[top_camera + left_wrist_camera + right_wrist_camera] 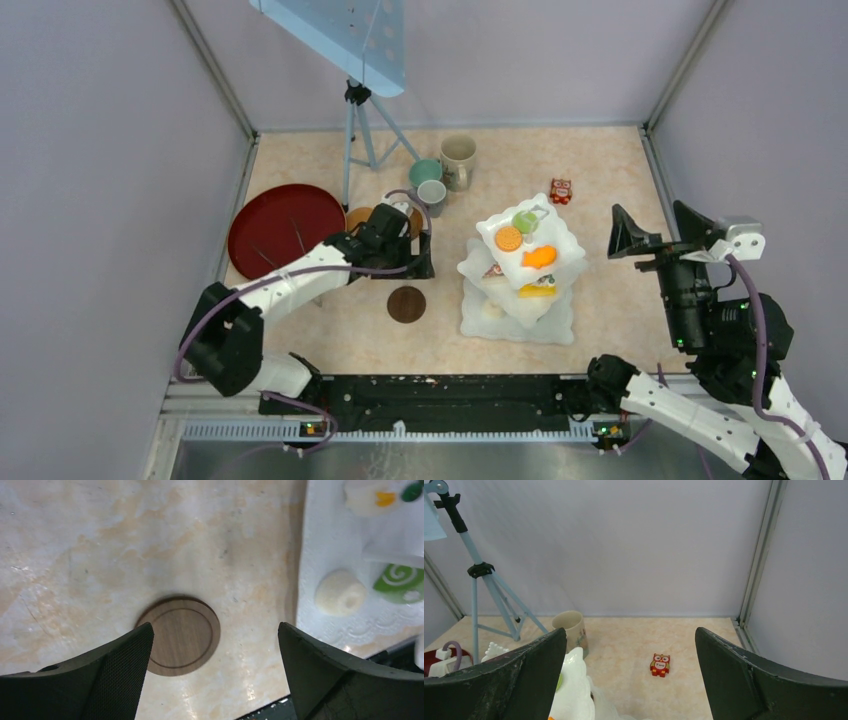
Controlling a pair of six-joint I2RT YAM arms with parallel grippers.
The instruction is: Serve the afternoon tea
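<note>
Three mugs (432, 192), three visible coasters (406, 304), one stand (560, 325). Left claw (215, 630) released above a coaster; right claw (630, 635) released, raised.

Brown, beige and white, with red, teal and orange spots

The table (620, 300) is beige with paler marbling. The coaster (182, 635) is brown wood grain with a darker ring line. The stand (560, 325) is white and carries an orange cookie (508, 239), a green cake with a white spiral (400, 582) and a plain white cake (340, 592). The tall mug (459, 160) is beige, the others teal (425, 172) and grey (432, 192). The tray (285, 230) is dark red, the owl toy (560, 191) is red and the tripod (355, 140) is light blue.
</note>
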